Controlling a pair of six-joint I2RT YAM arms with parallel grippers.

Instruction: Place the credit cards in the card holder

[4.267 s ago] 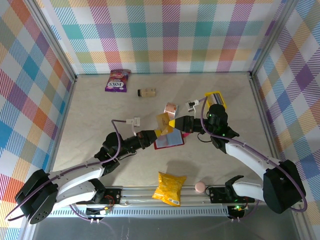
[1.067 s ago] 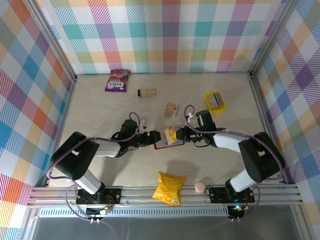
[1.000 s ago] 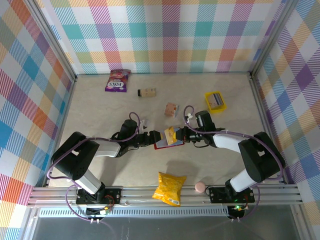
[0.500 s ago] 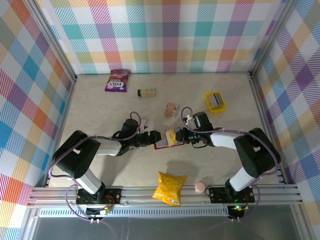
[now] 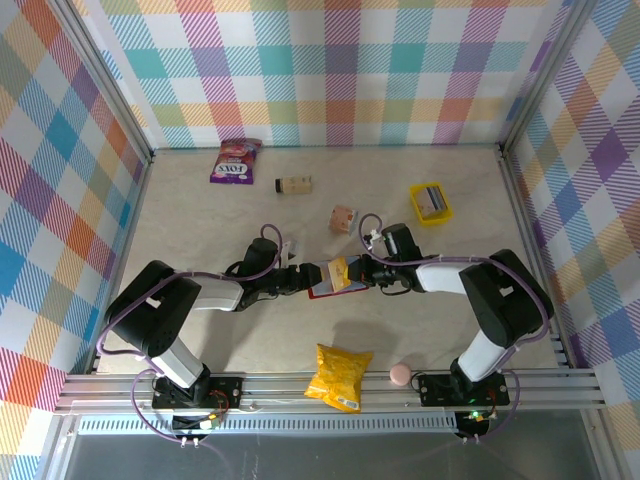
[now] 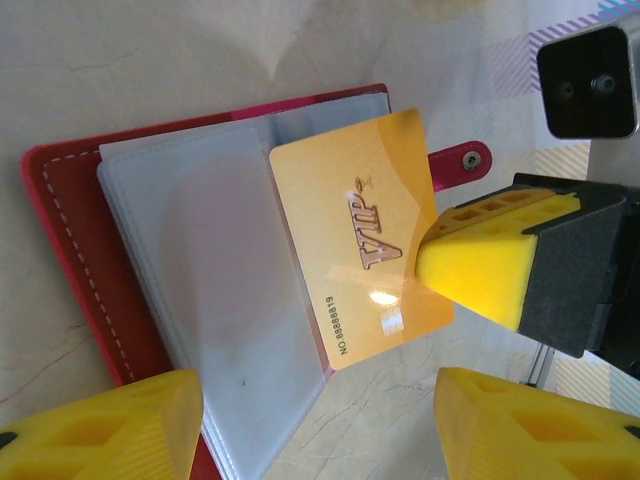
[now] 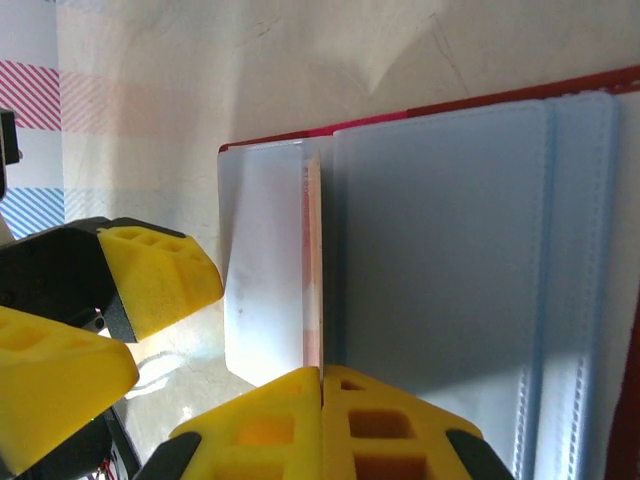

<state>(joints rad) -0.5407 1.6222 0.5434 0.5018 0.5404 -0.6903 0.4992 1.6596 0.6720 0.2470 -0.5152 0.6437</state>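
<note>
Yellow card [image 6: 360,235], clamped in right jaws, overlaps card holder [image 6: 70,260] edge (left jaws apart).

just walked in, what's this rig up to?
Two arms are working on a red card holder that lies open on the table. The right end effector pinches a yellow VIP card by one edge and holds its far edge at the holder's clear pockets. Most of the card is outside them, so it is not seated. The left end effector sits open at the holder's opposite side and grips nothing.
</note>
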